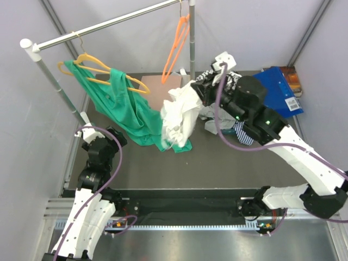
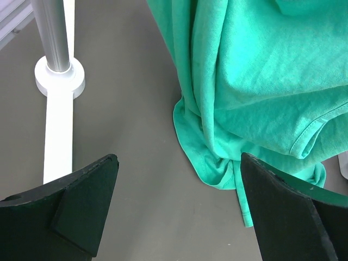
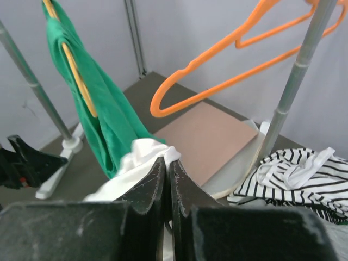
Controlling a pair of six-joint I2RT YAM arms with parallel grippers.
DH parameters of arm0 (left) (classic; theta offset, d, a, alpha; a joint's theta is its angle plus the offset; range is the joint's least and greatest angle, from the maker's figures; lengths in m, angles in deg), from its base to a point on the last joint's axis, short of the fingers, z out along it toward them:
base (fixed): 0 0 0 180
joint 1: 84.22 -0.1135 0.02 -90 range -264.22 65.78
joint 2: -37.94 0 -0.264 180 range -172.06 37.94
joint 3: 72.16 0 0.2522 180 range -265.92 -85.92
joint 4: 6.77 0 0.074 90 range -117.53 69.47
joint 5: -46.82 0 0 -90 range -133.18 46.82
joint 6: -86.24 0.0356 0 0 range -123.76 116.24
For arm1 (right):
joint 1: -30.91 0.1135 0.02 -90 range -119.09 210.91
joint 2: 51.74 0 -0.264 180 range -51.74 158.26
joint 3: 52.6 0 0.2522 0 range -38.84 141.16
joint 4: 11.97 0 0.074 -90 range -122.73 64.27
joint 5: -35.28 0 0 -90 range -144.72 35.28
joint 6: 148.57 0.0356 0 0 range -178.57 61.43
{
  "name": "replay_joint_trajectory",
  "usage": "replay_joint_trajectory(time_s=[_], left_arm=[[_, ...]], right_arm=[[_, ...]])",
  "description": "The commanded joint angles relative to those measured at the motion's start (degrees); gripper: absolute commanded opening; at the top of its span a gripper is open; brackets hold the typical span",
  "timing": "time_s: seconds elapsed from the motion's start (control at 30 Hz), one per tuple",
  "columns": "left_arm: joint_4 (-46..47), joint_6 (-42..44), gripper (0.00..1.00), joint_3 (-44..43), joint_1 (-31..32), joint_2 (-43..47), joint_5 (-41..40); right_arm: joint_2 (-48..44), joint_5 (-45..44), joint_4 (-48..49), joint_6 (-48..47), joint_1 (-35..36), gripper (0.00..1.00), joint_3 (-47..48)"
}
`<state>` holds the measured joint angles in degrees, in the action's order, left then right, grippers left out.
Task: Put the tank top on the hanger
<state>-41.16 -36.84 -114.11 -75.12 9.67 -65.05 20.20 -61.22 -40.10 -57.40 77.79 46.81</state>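
The green garment [image 1: 122, 106] drapes from the rack [image 1: 109, 24]. Beside it the white tank top [image 1: 176, 117] hangs pinched in the right gripper [image 3: 168, 163], fingers clamped, near the orange hanger [image 1: 176, 46]. The left gripper [image 2: 179, 206] gapes wide, empty. The print on the blue box [image 1: 280, 87] and its barcode label [image 1: 294, 103] is too small to read.

Pale grey walls [image 1: 244, 32], dark tabletop [image 1: 217, 163]

A robot lab cell: grey walls [image 1: 22, 136], clothes rail [image 1: 109, 24], two bolted arms [image 1: 89, 209].

Left jaws wide, right jaws together.
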Motion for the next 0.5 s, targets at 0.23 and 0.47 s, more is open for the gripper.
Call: replay_joint_trajectory(time_s=[0.23, 0.47], left_arm=[[3.2, 2.7, 0.95, -0.2, 0.0, -0.7, 7.5], [3.3, 3.0, 0.95, -0.8, 0.1, -4.4, 11.4]], right_arm=[[-2.5, -5.5, -0.2, 12.0, 0.7, 0.3, -16.3], [0.5, -5.5, -3.7, 11.9, 0.6, 1.0, -18.7]])
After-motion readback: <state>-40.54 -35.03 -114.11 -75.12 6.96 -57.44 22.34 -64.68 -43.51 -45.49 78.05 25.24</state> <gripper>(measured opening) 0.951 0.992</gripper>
